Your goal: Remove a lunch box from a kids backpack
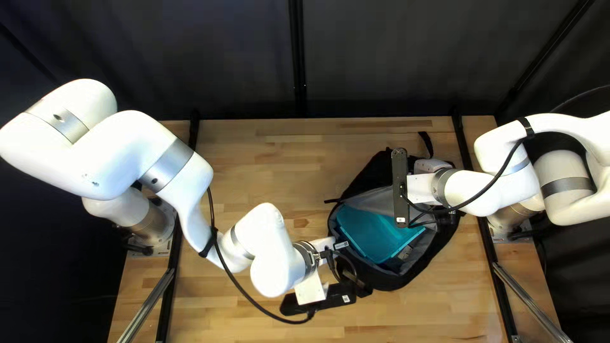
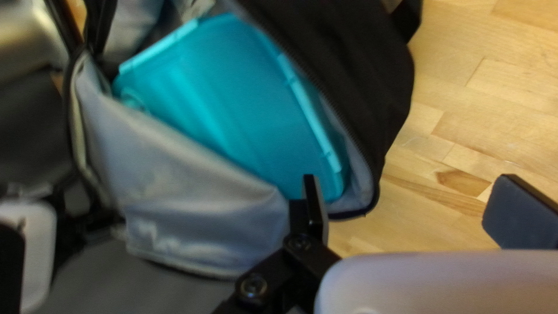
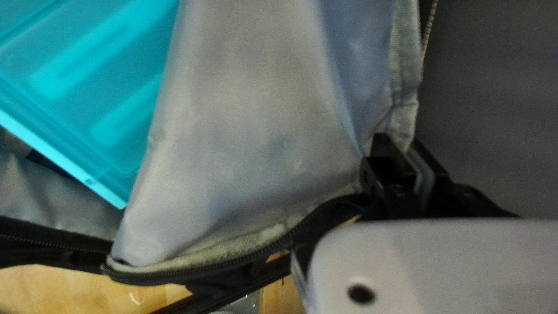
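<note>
Left gripper open, fingers spread, beside backpack. Teal lunch box inside backpack, ahead of left gripper. Right gripper closed, pinching grey flap of backpack; lunch box across flap from it, apart from its fingers.

Left of backpack: left arm, smooth white, rounded, silver-grey bands, black strap, thin black cable. Beside backpack, its white plate, black bar with pale label, dark links with round screws. Right of backpack: right arm, likewise white, grey-banded, black-cabled. Over backpack: its upright black bar, pale label.
</note>
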Tool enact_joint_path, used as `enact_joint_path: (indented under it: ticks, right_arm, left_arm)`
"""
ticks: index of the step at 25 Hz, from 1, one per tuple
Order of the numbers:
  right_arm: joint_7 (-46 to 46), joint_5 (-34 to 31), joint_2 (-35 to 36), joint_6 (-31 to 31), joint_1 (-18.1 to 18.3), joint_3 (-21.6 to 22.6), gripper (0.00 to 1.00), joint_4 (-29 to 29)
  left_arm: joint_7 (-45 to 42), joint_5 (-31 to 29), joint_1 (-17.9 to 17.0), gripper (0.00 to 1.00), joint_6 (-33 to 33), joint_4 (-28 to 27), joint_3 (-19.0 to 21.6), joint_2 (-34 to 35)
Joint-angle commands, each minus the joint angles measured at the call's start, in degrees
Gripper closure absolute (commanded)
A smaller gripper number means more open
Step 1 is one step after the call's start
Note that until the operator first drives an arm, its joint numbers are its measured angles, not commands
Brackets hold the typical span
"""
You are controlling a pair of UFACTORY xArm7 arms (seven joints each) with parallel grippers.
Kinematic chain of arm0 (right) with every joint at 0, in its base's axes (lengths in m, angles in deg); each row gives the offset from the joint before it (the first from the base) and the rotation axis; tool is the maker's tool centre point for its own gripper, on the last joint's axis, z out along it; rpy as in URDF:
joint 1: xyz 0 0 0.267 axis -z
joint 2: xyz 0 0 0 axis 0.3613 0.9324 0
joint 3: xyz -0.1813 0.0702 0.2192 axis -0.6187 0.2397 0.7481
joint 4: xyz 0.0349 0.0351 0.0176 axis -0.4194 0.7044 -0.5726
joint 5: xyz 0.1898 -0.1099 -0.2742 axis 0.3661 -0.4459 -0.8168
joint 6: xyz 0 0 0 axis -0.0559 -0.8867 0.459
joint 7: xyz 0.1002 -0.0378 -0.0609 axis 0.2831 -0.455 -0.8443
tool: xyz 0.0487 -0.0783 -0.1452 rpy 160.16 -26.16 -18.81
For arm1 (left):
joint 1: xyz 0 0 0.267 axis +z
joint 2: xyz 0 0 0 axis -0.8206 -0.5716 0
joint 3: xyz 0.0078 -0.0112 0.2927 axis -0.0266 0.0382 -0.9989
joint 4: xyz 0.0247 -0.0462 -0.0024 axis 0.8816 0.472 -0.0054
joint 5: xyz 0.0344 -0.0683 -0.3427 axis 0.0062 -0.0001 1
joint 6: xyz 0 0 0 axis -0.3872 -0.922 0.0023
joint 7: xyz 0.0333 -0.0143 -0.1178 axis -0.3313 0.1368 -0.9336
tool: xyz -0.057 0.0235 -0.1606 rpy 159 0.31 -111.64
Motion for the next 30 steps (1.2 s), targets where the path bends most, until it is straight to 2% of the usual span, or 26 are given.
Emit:
enact_joint_path:
  ticks: [1, 6, 10, 20, 26, 29, 30]
  right_arm:
    - [-0.2, -0.2, -0.2, 0.5, 0.3, -0.4, 1.0, 0.2]
    - [-0.2, -0.1, 0.0, 0.8, 0.4, -0.7, 1.0, 0.2]
    - [-0.2, -0.2, 0.9, 1.6, 0.9, -1.2, 1.0, 0.0]
    - [-1.0, 0.6, 0.6, 1.5, 1.1, -2.2, 1.0, 0.0]
    - [-1.0, 0.6, 0.6, 1.5, 1.1, -2.2, 1.0, 0.0]
    - [-1.0, 0.5, 0.2, 2.0, 0.4, -1.7, 1.0, 1.0]
    - [-2.5, 1.8, -1.0, 3.4, -0.3, -2.9, 1.0, 2.1]
  left_arm:
    - [-11.0, -4.8, -6.0, 0.0, -7.7, -2.5, -1.2, -3.5]
    - [-20.7, -9.5, -11.5, 0.0, -14.1, -3.5, -2.5, -6.6]
    - [-24.0, -11.2, -14.6, 0.0, -18.3, -6.7, -3.5, -9.4]
    - [-24.6, -10.8, -17.9, 0.0, -21.5, -11.0, -3.0, -11.7]
    - [-25.5, -10.8, -17.6, 0.0, -20.4, -10.2, -2.9, -11.7]
    - [-24.6, -11.6, -18.2, 0.0, -20.6, -12.3, -3.4, -13.3]
    - [-24.3, -11.9, -18.5, 0.0, -20.7, -13.1, -3.6, -13.9]
